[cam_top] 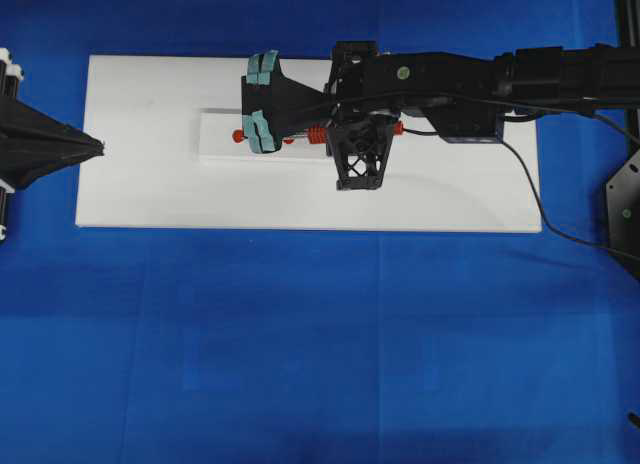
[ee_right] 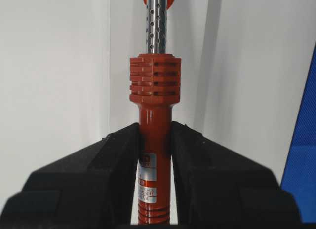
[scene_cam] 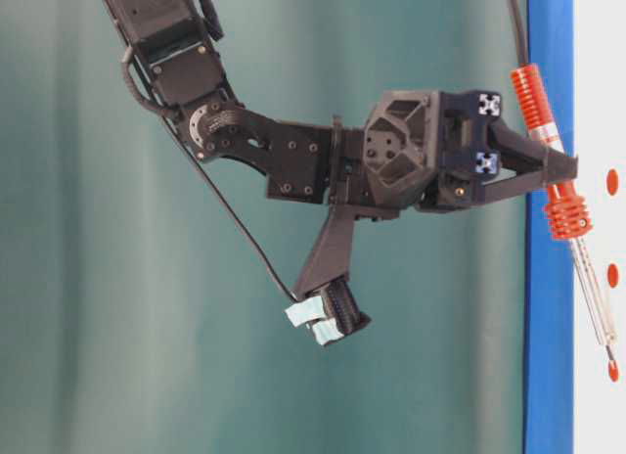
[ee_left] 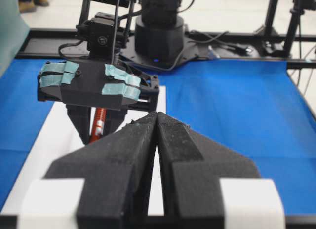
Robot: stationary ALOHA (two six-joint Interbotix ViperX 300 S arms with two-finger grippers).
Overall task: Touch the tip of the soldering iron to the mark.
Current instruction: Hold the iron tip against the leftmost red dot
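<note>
Gripping the soldering iron [ee_right: 154, 135] by its red-orange handle, the right gripper [ee_right: 154, 140] has its two black jaws closed tight against the barrel just below the ribbed collar, with the perforated silver shaft running away from the camera toward a red dot at the top edge of the right wrist view. Seen from table level, the iron slants down toward the white board [cam_top: 140, 184] — its tip sits at or just short of the mark [scene_cam: 612, 370], the lowest of three red dots in that view; contact cannot be confirmed from these pictures. From overhead, the tool lies along the raised white strip [cam_top: 215, 149] under the right arm, and two red dots show clear of the gripper. The left gripper [ee_left: 157, 140] rests well apart at the board's left end, jaws pressed together on nothing. The chief risk, as judged here, is misplacement: the shaft is long and thin, so a small error in wrist angle could carry the tip beside the dot or toward the neighbouring dot. Pressing too hard could also make the smooth handle slip between the jaws — or skid the point across the strip. The trailing black cord [cam_top: 530, 184] may tug the handle sideways.
</note>
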